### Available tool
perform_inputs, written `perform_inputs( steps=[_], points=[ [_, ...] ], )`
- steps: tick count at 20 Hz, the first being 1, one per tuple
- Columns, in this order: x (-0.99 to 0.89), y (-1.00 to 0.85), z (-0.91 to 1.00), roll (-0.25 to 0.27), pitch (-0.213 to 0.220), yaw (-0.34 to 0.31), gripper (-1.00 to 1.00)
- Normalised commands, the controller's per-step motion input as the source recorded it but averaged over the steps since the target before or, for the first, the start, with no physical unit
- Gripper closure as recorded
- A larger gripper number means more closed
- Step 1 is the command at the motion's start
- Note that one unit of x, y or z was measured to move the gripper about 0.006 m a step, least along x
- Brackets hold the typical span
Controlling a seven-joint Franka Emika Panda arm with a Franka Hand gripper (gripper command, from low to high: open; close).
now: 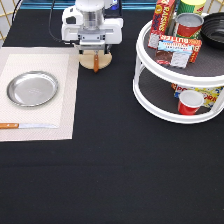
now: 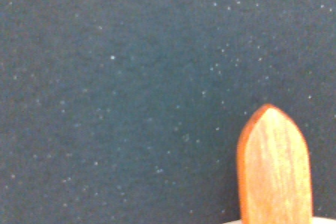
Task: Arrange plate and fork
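The plate (image 1: 32,88) is a round shiny silver dish lying flat on the pale placemat (image 1: 65,100) at the exterior view's left. The fork's brown-orange wooden handle (image 1: 95,63) sticks out from under my gripper (image 1: 95,52) toward the exterior view's bottom. The fork lies across a round tan wooden coaster (image 1: 105,61) at the top centre, and its tines are hidden under the hand. My gripper is low, directly over the fork and coaster. The wrist view shows the handle's pointed end (image 2: 273,165) close up over the black cloth.
A wooden-handled knife (image 1: 25,125) lies on the placemat below the plate. A white two-tier turntable (image 1: 150,70) at the right holds boxes, a can (image 1: 189,25), a black bowl (image 1: 216,29) and a red cup (image 1: 190,102). Black cloth (image 1: 115,170) covers the table.
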Motion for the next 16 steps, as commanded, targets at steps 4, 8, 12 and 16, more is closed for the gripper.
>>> perform_inputs(
  steps=[4,8,12,16],
  points=[
    [-0.03,0.05,-0.43,0.017,0.048,-0.003,-1.00],
    [-0.07,0.04,-0.25,0.037,0.007,0.000,-1.00],
    [0.00,0.03,-0.01,0.034,0.019,0.000,-1.00],
    [0.00,0.00,-0.10,0.044,0.028,0.000,1.00]
  ],
)
